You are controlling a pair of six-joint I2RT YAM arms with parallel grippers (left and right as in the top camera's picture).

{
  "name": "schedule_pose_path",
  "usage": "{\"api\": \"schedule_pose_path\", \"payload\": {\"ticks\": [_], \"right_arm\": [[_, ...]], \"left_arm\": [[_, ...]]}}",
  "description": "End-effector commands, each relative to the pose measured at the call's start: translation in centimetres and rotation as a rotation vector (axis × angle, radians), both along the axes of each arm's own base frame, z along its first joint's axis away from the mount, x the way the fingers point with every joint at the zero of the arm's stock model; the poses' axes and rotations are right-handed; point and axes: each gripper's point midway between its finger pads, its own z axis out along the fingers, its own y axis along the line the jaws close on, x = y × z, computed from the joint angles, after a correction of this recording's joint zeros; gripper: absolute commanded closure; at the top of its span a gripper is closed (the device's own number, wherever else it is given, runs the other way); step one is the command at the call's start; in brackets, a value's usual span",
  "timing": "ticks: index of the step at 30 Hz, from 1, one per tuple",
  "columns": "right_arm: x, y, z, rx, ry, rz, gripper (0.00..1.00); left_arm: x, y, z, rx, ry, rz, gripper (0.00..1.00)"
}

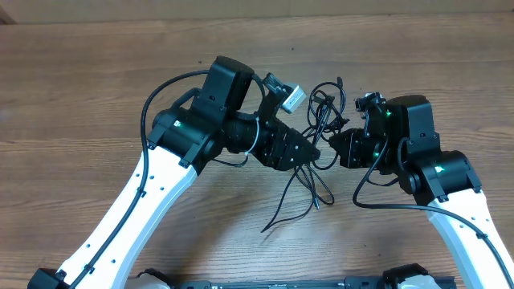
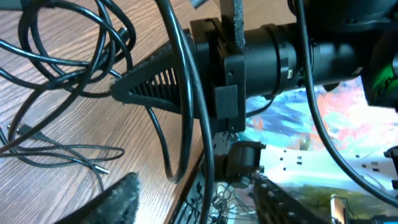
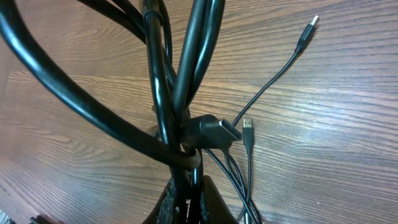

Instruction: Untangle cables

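Note:
The thin black cables (image 1: 323, 104) lie in a tangle of loops between the two arms, and loose tails (image 1: 299, 193) trail toward the front edge. My right gripper (image 1: 336, 151) is shut on a bunch of strands; its wrist view shows the pads (image 3: 208, 202) pinching them at the right gripper (image 3: 188, 186), from which the cables (image 3: 163, 93) rise. Two silver-tipped plugs (image 3: 247, 127) (image 3: 309, 28) rest on the wood. My left gripper (image 1: 312, 154) faces the right one, close by. In its own view the left gripper (image 2: 196, 186) stands open, with one cable (image 2: 202, 137) running between the fingers (image 2: 118, 199).
The wooden table (image 1: 96, 80) carries both arms, which meet at its centre. The right gripper's ribbed black finger (image 2: 149, 87) fills the middle of the left wrist view. More cable loops (image 2: 56, 62) lie to its left. The table's front rail (image 1: 273, 282) runs along the bottom.

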Motion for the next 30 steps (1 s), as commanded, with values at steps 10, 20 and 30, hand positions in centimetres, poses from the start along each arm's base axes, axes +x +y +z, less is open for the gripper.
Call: {"api": "schedule_pose_path", "payload": {"ticks": [10, 20, 30], "right_arm": [[0.1, 0.0, 1.0, 0.007, -0.034, 0.002, 0.96], [0.1, 0.0, 1.0, 0.006, -0.033, 0.002, 0.96], [0.7, -1.3, 0.6, -0.061, -0.049, -0.056, 0.96]], "left_arm": [[-2.1, -2.0, -2.9, 0.137, 0.027, -0.015, 0.74], [-0.9, -0.7, -3.4, 0.180, 0.012, 0.044, 0.96], [-2.2, 2.2, -1.3, 0.182, -0.020, 0.061, 0.96]]}}
